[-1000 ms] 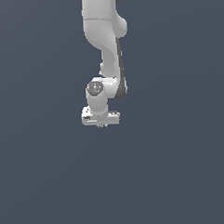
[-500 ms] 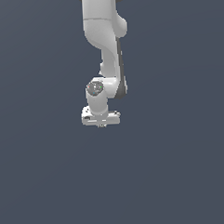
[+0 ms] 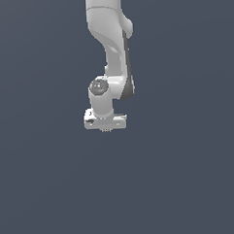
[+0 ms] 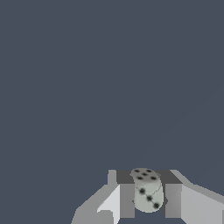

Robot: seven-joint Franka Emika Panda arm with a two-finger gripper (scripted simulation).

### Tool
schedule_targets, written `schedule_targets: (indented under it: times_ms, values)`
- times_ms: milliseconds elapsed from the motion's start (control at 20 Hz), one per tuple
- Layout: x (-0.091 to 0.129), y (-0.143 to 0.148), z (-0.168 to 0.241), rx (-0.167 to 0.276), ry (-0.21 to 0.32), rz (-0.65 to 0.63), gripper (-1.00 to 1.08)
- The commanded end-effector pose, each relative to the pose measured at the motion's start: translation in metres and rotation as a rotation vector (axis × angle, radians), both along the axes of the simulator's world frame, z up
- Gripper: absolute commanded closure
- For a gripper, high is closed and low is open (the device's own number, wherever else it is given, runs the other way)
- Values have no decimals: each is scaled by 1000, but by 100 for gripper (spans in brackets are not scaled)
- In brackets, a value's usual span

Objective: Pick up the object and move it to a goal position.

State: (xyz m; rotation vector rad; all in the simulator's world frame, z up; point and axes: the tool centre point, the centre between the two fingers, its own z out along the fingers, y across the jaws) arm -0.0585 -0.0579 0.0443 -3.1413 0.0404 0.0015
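Observation:
In the wrist view a small pale die with black pips (image 4: 147, 190) sits between my two fingers, which press on its two sides. My gripper (image 4: 148, 199) is shut on the die. In the exterior view the white arm comes down from the top middle and my gripper (image 3: 106, 130) points straight down. Only a speck shows under the hand there, and the die itself is hidden by the hand. No goal marker shows in either view.
Both views show only a plain dark grey-blue surface (image 3: 190, 183) around the arm. No other objects, edges or containers are in view.

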Motion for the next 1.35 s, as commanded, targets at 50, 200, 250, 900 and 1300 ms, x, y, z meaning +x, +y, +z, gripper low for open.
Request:
schedule_targets:
  times_ms: [50, 200, 250, 900, 1300]
  values:
    - [10, 3, 24, 0, -1, 0, 108]
    - [21, 6, 48, 0, -1, 0, 108]
    - [25, 7, 58, -1, -1, 0, 108]
    - [66, 17, 142, -1, -1, 0, 108]
    - [73, 18, 153, 0, -1, 1, 108]
